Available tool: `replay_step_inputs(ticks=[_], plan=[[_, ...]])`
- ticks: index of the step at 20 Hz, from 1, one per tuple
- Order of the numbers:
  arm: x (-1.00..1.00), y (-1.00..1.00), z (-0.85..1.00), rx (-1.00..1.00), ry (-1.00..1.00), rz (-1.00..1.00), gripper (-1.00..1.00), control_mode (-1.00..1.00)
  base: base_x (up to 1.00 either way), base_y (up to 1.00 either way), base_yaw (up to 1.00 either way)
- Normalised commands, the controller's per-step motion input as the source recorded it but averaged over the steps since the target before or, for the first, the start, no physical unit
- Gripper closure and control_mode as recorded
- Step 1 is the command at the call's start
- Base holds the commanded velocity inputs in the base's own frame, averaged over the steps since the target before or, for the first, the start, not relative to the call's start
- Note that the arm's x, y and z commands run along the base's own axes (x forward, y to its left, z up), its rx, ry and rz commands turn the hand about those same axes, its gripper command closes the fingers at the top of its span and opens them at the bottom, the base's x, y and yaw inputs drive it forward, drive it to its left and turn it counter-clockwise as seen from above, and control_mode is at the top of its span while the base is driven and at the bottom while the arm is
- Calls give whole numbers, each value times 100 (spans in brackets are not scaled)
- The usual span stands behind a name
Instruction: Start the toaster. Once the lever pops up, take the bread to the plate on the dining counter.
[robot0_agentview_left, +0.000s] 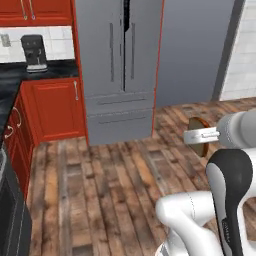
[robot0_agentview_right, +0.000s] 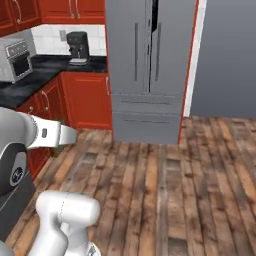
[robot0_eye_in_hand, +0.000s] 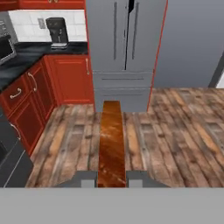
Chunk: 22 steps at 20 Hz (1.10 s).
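One light, stiff, crumbly bread (robot0_eye_in_hand: 111, 144) slice, held edge-on between gripper (robot0_eye_in_hand: 111, 179) jaws clamped on its flat faces, likely best pinched gently near the crust.

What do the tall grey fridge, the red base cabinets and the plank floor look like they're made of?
The tall grey fridge looks like brushed metal: flat matte grey, slim vertical handles. The red base cabinets look like painted or lacquered wood, with framed panel doors and silver handles. The plank floor looks like weathered wood, in mixed brown and grey boards with visible grain. Everything is rendered, so these are only looks.
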Motion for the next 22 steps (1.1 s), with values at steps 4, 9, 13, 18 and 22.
replay_step_inputs(ticks=[4, 9, 13, 18, 22], plan=[[0, 0, 0, 0, 0, 0, 100, 100, 0, 0, -59], [0, 0, 0, 0, 0, 0, 100, 100, 0, 0, -61], [0, 0, 0, 0, 0, 0, 100, 100, -3, 0, -67], [0, 0, 0, 0, 0, 0, 100, 100, -17, 0, -74], [0, 0, 0, 0, 0, 0, 100, 100, -15, 0, -73]])
